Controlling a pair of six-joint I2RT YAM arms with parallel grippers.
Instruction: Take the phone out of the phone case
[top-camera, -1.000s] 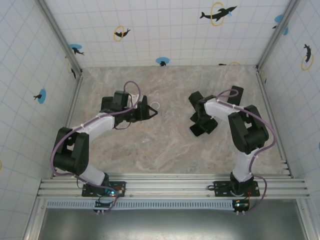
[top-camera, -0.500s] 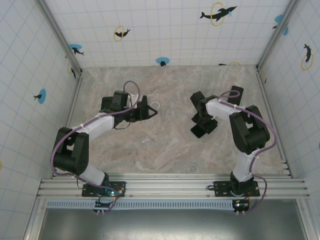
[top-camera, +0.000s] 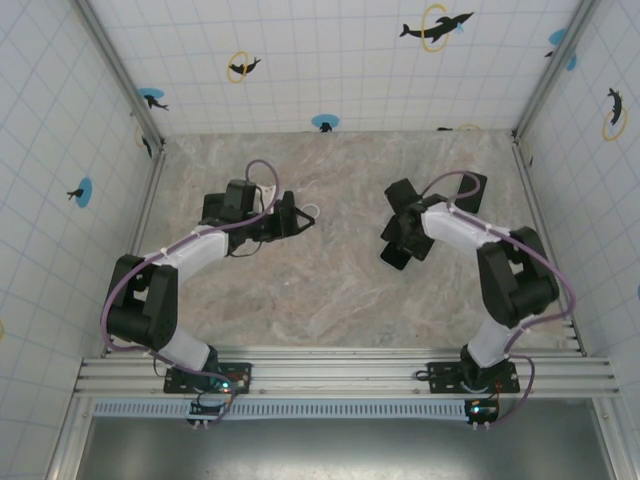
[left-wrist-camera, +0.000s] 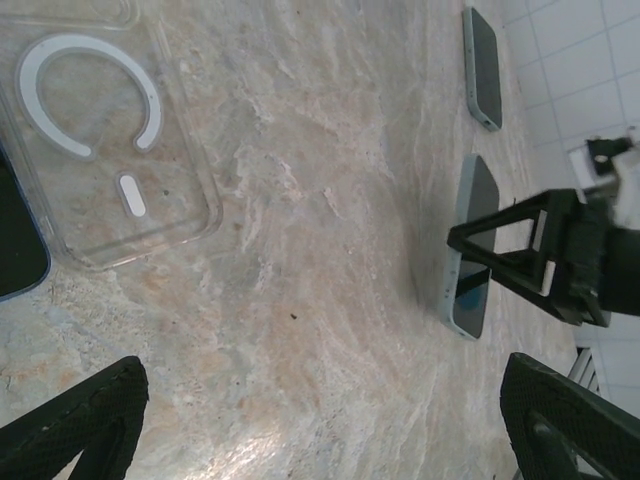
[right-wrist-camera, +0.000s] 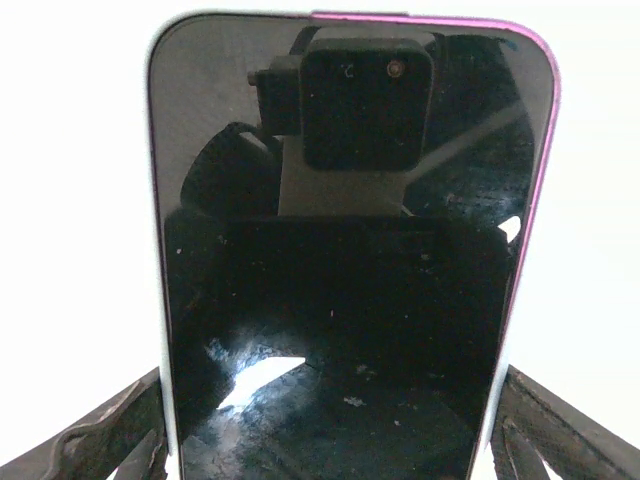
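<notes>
Marbled desk between tiled walls; the right pincer grips the phone by both long edges, right of the middle. Its arm has just lifted a little and the phone turned with it, so it seems free to carry. The left pincer hangs open beside the clear case, which looks empty. Whether the pink rim on the phone's edge is case or frame, I cannot tell.
</notes>
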